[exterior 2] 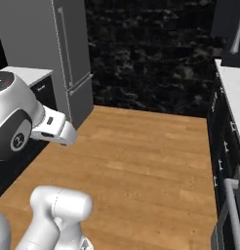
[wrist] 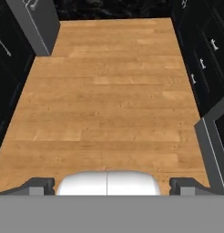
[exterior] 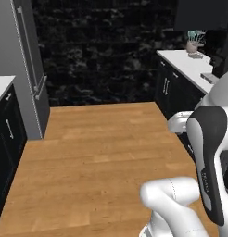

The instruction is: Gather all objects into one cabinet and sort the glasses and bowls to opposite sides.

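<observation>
The glasses and the bowls are out of view. In the hand view my gripper (wrist: 111, 184) points down at bare wooden floor (wrist: 109, 91), its two dark fingertips (wrist: 38, 185) set wide apart, open, with nothing between them. A black wall cabinet (exterior: 204, 14) hangs over the right counter. In the right base view its door carries a long silver bar handle (exterior 2: 235, 34). The inside of the cabinet is not visible.
A tall grey fridge (exterior: 23, 69) stands at the back left beside a white-topped black counter (exterior: 2, 85). On the right, black drawers (exterior: 169, 88) sit under a white counter (exterior: 190, 65) that holds a potted plant (exterior: 195, 41). The wooden floor (exterior: 102, 152) lies between them.
</observation>
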Controlling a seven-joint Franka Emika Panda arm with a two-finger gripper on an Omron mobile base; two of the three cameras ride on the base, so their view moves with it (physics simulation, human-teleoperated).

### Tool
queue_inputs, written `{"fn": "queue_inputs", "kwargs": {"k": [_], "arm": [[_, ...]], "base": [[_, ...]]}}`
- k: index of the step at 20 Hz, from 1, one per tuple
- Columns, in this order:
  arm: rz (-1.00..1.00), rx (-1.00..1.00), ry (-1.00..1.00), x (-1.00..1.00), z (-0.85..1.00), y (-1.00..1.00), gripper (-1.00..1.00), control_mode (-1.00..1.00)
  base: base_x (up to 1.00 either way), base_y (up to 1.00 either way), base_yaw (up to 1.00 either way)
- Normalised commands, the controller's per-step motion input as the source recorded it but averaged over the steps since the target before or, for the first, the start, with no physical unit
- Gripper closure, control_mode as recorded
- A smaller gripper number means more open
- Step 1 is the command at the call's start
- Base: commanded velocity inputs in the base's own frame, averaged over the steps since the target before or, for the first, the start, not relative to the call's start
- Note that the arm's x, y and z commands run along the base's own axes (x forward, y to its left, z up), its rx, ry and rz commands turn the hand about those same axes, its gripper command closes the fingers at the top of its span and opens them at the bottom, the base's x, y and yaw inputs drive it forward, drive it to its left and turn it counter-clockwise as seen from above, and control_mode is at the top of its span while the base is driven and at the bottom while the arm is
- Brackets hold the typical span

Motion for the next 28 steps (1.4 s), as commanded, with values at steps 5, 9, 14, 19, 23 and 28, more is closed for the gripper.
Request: {"fn": "queue_inputs", "kwargs": {"k": [5, 9, 14, 19, 23, 28], "arm": [[0.00, 0.00, 0.00, 0.00, 0.00, 0.00, -1.00, 1.00], [0.00, 0.00, 0.00, 0.00, 0.00, 0.00, -1.00, 1.00], [0.00, 0.00, 0.00, 0.00, 0.00, 0.00, -1.00, 1.00], [0.00, 0.00, 0.00, 0.00, 0.00, 0.00, -1.00, 1.00], [0.00, 0.00, 0.00, 0.00, 0.00, 0.00, -1.00, 1.00], [0.00, 0.00, 0.00, 0.00, 0.00, 0.00, -1.00, 1.00]], "base": [[1.00, 0.13, 0.00], [1.00, 0.09, 0.00], [1.00, 0.10, 0.00], [1.00, 0.09, 0.00], [1.00, 0.09, 0.00], [1.00, 0.08, 0.00]]}}
